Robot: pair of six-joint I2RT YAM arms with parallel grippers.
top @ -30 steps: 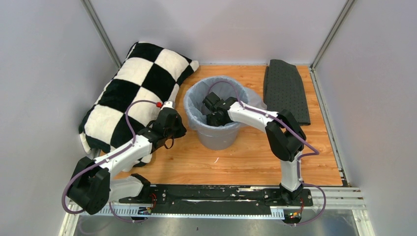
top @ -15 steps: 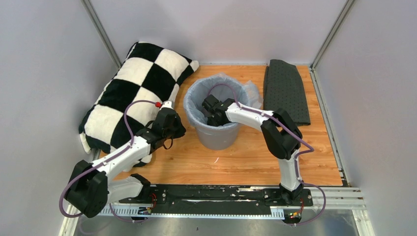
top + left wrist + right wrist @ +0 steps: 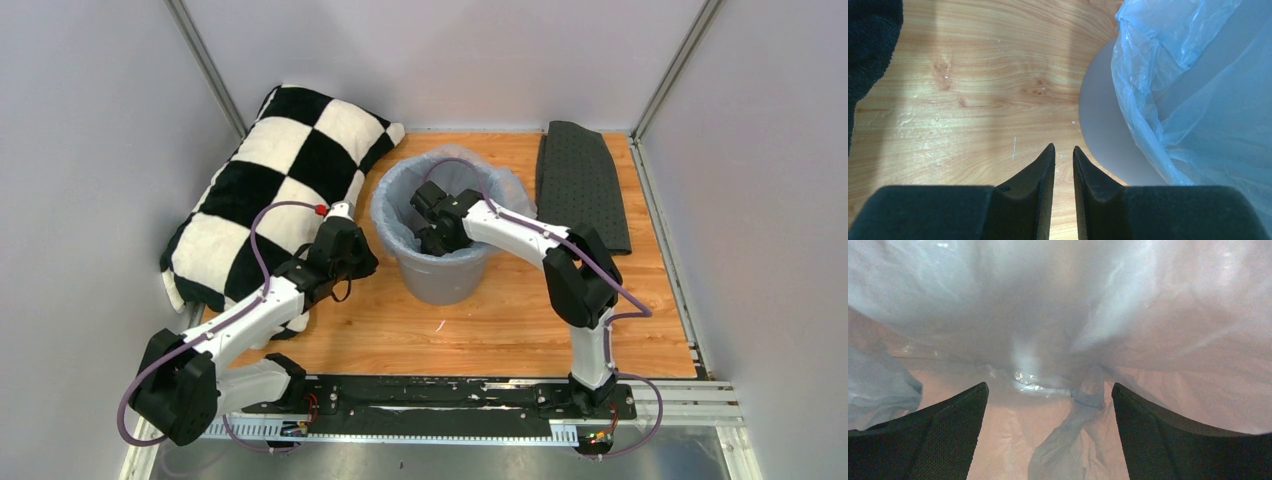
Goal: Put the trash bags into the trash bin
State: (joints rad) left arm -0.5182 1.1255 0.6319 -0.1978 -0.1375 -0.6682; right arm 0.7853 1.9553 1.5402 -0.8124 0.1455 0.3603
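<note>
The bin (image 3: 445,280) stands in the middle of the tabletop (image 3: 500,320), and the bag (image 3: 388,215) is already in it, its pale plastic lining the inside and spilling over the rim. The right end effector (image 3: 1049,385) reaches down inside the bin, jaws spread wide and gripping nothing, with crumpled plastic just ahead of its tips. The left end effector (image 3: 1063,147) hangs over bare wood just left of the bin, near its wall, its fingers nearly together with only a slit between them and nothing in it. A checkered pillow (image 3: 270,190) lies at the far left, and a dark cloth (image 3: 582,185) at the far right.
</note>
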